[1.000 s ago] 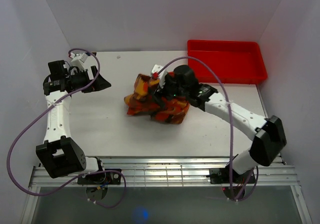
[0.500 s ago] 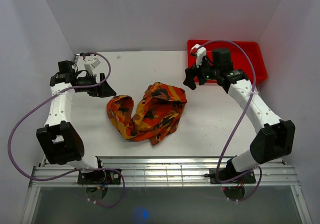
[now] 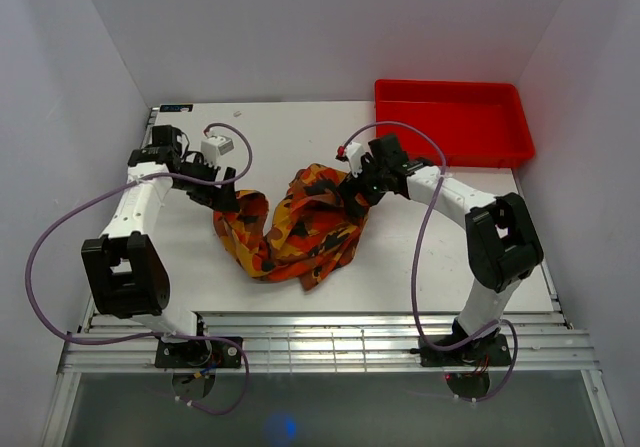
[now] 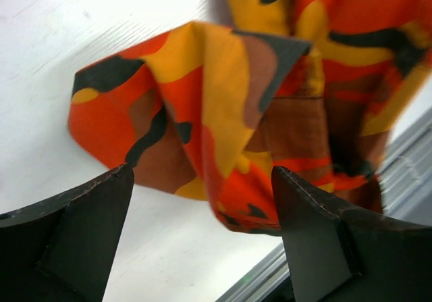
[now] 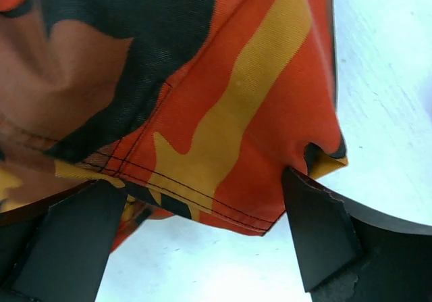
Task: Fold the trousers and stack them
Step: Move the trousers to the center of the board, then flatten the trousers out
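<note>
The trousers [image 3: 295, 229] lay crumpled in a loose heap on the middle of the tabletop [image 3: 430, 257]. At the heap's left edge the left gripper [image 3: 226, 199] stood wide open, a fold of cloth just ahead of its fingers, holding nothing. The right gripper [image 3: 352, 193], equally spread, straddled a hemmed corner at the heap's upper right edge without clamping it. Farther back on the right sat a red tray [image 3: 450, 155], apart from the cloth.

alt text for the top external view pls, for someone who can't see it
Orange camouflage trousers lie crumpled on the table, the left gripper at their left end and the right gripper at their upper right edge, both open. A red tray sits at the far right corner.
</note>
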